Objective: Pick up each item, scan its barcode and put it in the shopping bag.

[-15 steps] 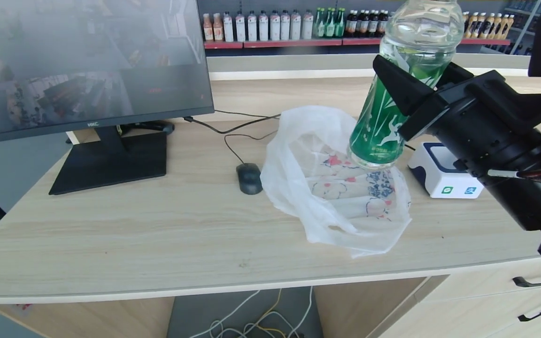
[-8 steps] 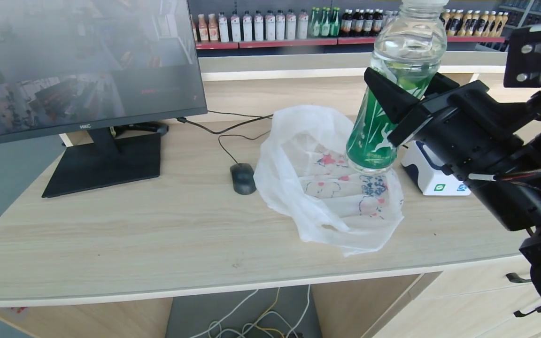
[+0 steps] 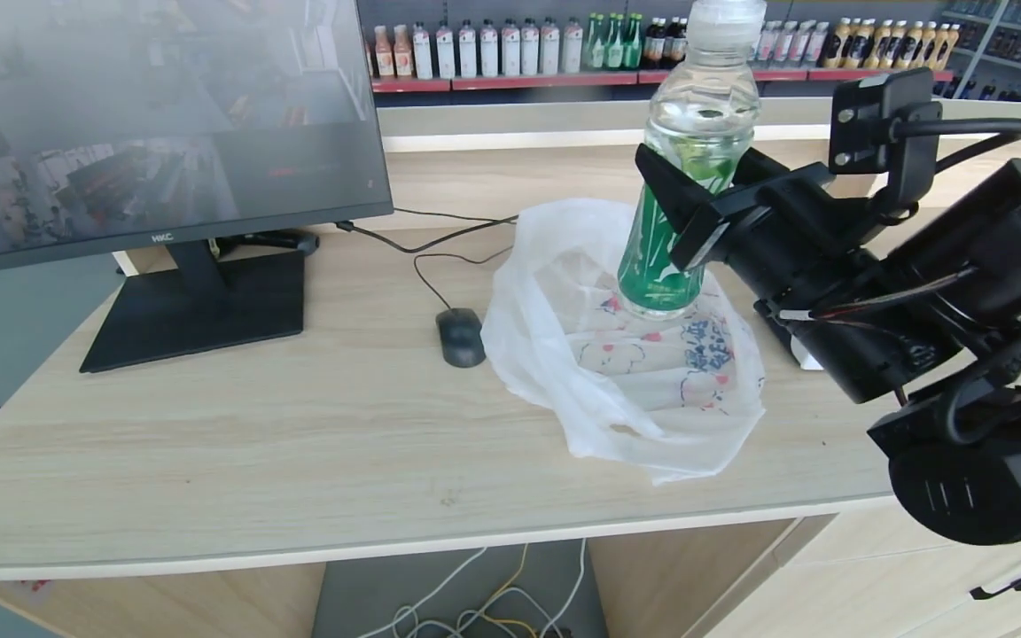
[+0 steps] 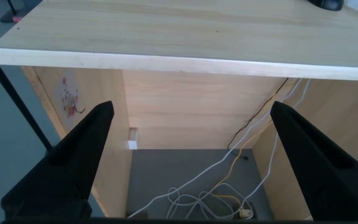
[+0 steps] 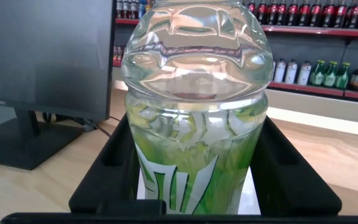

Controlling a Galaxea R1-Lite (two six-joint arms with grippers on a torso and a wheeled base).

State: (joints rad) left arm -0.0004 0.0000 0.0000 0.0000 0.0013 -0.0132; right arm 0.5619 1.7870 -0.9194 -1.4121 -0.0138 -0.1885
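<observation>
Head view: the bottle point(image 3: 657, 266) wears a green label with white figures across its lower half. Its upper half is clear, with a pale cap on top. The print on the label is too small to read. The monitor point(image 3: 147, 124) carries a small pale mark on its lower frame, and the rack of bottles point(image 3: 519, 49) far behind the claw shows only colour bands.

The right claw point(image 3: 697, 182) is clenched on the bottle at mid-height, one finger on each side, holding it upright with a slight lean. In the right wrist view the two black fingers flank the label closely.

Directly beneath this claw lies the white shopping bag point(image 3: 528, 328), its mouth open upward. A flower-printed packet point(image 3: 652, 354) shows through the thin plastic. Whether the bottle's base touches the bag cannot be told.

Just behind the claw's wrist a white box point(image 3: 805, 359) peeks out. To the claw's left and lower sits a dark mouse point(image 3: 460, 337), just beside the bag. The monitor stands well apart, farther to the left.

The wooden counter point(image 3: 298, 425) stretches bare from the bag toward its front edge, nearer the robot than the claw.

The left claw point(image 4: 191, 155) hangs released, fingers spread wide and grasping nothing. It sits in front of the counter's front edge, with loose cables point(image 4: 210, 186) on the floor under it.
</observation>
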